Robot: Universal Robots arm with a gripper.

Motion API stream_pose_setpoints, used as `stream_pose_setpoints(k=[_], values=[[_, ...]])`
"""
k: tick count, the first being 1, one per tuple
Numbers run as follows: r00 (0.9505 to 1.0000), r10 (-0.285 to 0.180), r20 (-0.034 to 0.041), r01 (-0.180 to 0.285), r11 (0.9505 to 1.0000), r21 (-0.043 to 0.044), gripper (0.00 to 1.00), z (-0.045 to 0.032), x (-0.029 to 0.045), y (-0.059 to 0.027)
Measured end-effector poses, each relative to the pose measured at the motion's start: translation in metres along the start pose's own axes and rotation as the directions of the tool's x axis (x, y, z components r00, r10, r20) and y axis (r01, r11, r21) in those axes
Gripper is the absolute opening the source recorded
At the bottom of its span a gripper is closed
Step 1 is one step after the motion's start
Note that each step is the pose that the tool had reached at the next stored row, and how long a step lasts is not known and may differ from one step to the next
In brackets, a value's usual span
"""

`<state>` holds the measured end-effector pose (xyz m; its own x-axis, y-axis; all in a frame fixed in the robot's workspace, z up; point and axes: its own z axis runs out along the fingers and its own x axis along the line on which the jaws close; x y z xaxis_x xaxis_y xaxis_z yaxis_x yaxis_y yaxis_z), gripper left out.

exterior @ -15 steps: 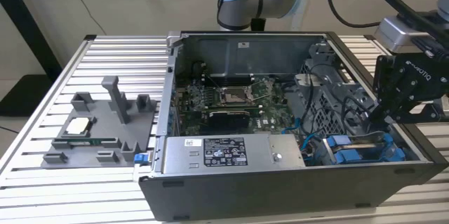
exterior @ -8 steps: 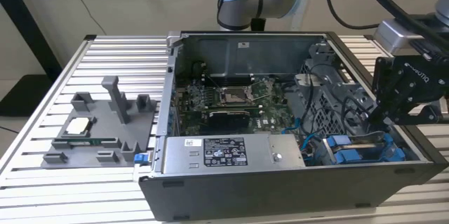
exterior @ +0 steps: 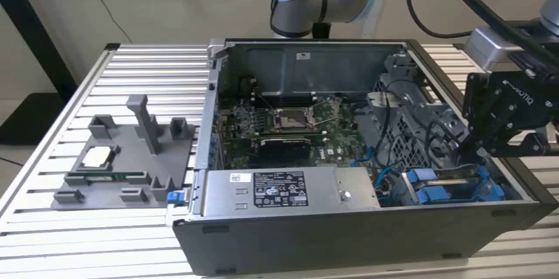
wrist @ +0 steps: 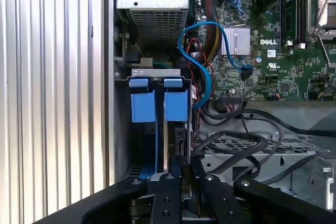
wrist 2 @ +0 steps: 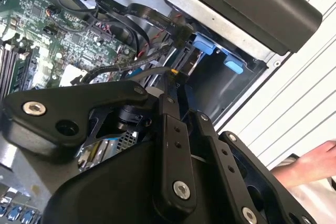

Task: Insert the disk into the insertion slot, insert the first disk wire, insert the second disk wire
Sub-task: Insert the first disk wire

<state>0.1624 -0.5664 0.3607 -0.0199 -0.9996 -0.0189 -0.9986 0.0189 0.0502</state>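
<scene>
The disk (wrist: 166, 129) stands on edge inside the insertion slot (wrist: 156, 73), its blue carrier tabs (wrist: 157, 106) showing at the bay's mouth. In the exterior view the blue carrier (exterior: 446, 190) sits in the case's near right corner. My gripper (exterior: 478, 154) hangs right over that bay, pointing down into it. In the second wrist view its fingers (wrist 2: 170, 124) come together at the tip, and the gripper (wrist 2: 174, 77) pinches the end of a black disk wire (wrist 2: 121, 72). In the first wrist view the gripper (wrist: 173, 169) lines up with the disk's edge.
The open computer case (exterior: 367, 226) lies on a slatted table (exterior: 140, 63), with the power-supply box (exterior: 279, 190), motherboard (exterior: 288, 125) and loose black cables (wrist: 247, 140) inside. A blue cable (wrist: 202, 66) loops beside the bay. A grey fixture (exterior: 122, 161) sits on the exterior view's left. A hand (wrist 2: 310, 163) rests outside the case.
</scene>
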Motion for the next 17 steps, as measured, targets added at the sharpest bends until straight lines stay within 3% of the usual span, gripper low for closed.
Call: stream_pose_setpoints(k=[2, 7, 9, 11, 12, 17], values=[[1.0000, 0.000, -0.0004, 0.000, 1.0000, 0.0000, 0.19, 0.0006, 0.0004, -0.0005], [1.0000, -0.001, -0.0002, 0.001, 0.9998, 0.0189, 0.19, 0.0057, 0.0004, -0.0005], [1.0000, -0.001, 0.0000, 0.001, 0.9998, 0.0207, 0.19, 0.0059, 0.0005, -0.0002], [1.0000, -0.001, 0.0004, 0.001, 0.9994, 0.0348, 0.19, 0.0070, 0.0005, 0.0010], [1.0000, -0.003, 0.0011, 0.003, 0.9965, 0.0839, 0.19, 0.0109, 0.0007, 0.0064], [1.0000, -0.003, 0.0006, 0.003, 0.9963, 0.0860, 0.19, 0.0119, 0.0008, 0.0137]])
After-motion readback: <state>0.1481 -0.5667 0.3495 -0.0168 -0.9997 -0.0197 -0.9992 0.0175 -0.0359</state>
